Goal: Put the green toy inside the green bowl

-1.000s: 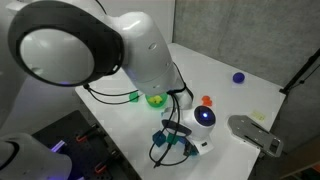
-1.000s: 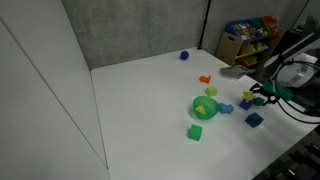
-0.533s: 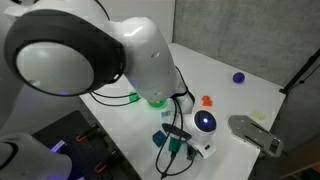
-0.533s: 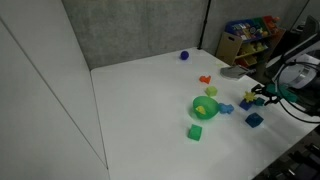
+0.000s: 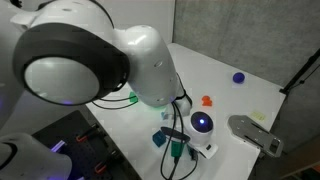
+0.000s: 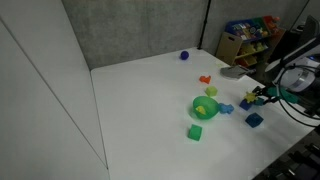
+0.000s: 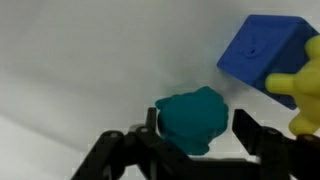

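Note:
In the wrist view the dark teal green toy (image 7: 192,118) lies on the white table between my gripper's (image 7: 197,127) two black fingers. The gripper is open: the left finger is against the toy and a small gap shows at the right finger. In an exterior view the gripper (image 6: 262,97) is low at the table's right edge, well to the right of the green bowl (image 6: 204,107), which holds a small yellow piece. In the exterior view from the other side the arm hides the bowl and the gripper (image 5: 170,148) is near the table's front edge.
A blue cube (image 7: 268,55) and a yellow piece (image 7: 305,95) lie close beside the toy. A light-green cube (image 6: 196,132), blue blocks (image 6: 254,119), an orange piece (image 6: 204,79) and a purple ball (image 6: 183,56) are scattered around the bowl. A grey object (image 5: 255,132) lies at the table's corner.
The arm has swung over and come lower by the table edge; it now covers the green bowl in one exterior view. The toys have not moved.

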### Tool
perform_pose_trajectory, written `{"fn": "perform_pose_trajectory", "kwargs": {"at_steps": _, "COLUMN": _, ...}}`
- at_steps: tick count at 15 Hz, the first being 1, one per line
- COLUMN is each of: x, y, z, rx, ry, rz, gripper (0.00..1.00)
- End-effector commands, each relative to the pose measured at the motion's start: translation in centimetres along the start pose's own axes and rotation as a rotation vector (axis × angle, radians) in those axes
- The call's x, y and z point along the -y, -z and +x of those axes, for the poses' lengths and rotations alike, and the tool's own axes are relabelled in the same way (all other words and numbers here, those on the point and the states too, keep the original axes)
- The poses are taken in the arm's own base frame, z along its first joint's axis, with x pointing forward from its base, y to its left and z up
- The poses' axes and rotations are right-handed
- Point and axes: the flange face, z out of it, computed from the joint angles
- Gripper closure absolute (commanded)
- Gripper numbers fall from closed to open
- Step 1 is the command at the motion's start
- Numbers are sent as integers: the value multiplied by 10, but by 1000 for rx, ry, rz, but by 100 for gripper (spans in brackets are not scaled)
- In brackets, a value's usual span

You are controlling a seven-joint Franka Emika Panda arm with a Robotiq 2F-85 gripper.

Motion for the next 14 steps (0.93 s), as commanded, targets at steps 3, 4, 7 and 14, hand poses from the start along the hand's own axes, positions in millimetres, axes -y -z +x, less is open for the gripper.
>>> {"fn": "perform_pose_trajectory", "kwargs": {"at_steps": 3, "x": -3, "y": 3, "z": 11, "rx": -37, "ry": 45, "rz": 17, "gripper": 66}}
{"fn": "perform_pose_trajectory", "kwargs": {"at_steps": 4, "x": 4, "y": 11, "z": 13, "rx": -49, "ry": 51, "rz": 29, "gripper": 70}}
{"fn": "perform_pose_trajectory", "kwargs": {"at_steps": 7, "x": 26, "y": 38, "z": 15, "rx": -84, "ry": 65, "rz": 66, "gripper": 77}}
{"fn": "perform_pose_trajectory", "kwargs": {"at_steps": 14, "x": 104, "y": 111, "z": -2, "rx": -154, "ry": 150, "rz": 182, "gripper": 77}}
